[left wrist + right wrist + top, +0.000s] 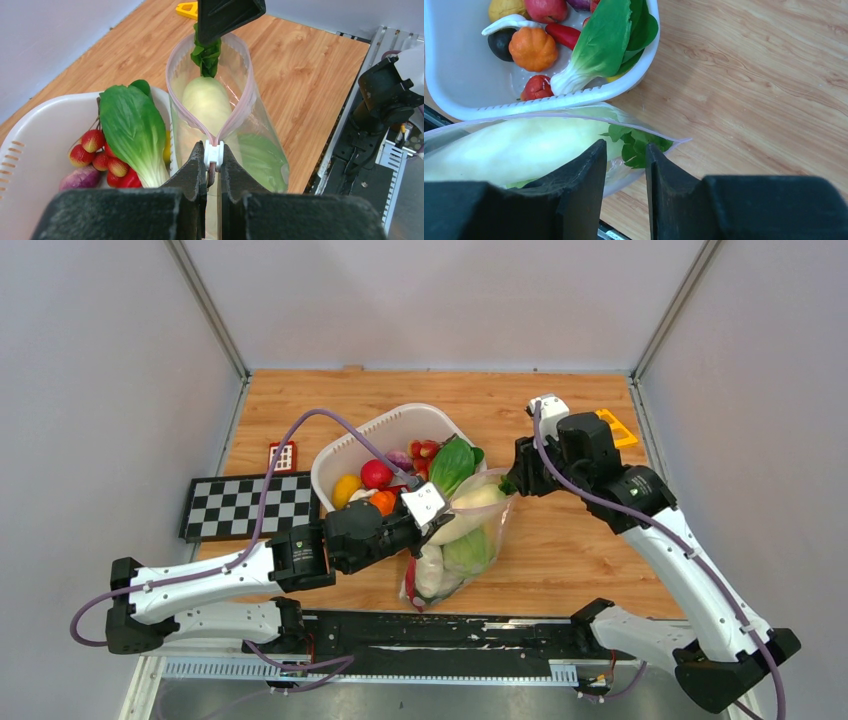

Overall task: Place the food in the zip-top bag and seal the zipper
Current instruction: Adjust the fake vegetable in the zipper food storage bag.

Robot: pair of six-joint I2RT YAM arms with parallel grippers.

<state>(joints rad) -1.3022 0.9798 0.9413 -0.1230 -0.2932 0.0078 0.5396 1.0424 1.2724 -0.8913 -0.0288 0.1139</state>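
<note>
Currently the bag [260, 155] is held up by its zipper just beside the tub [30, 165], with its mouth spread open. The radish [205, 102] sits in that mouth, partly inside. More food lies in the tub, including a leafy green [132, 130] and a small pumpkin [533, 48].

1. Left gripper [214, 150]: jaws closed narrow on the near end of the zipper [241, 116], at its white slider.
2. Right gripper [625, 147]: jaws stand about a third open at the far end of the mouth, with the radish's leaf tuft [206, 55] between them. You cannot tell whether they pinch it.

Handling notes:
- Expect the bag film to be thin, limp and slick. It will likely sag shut once you release it, so hold it by the zipper strip, which is the stiffest part.
- Treat the toy food as light, hard and smooth. Take rounded pieces across their narrowest width, since they may squirt out of the jaws.
- Take the radish by its body or at the base of the tuft; the leaves probably flex.
</note>
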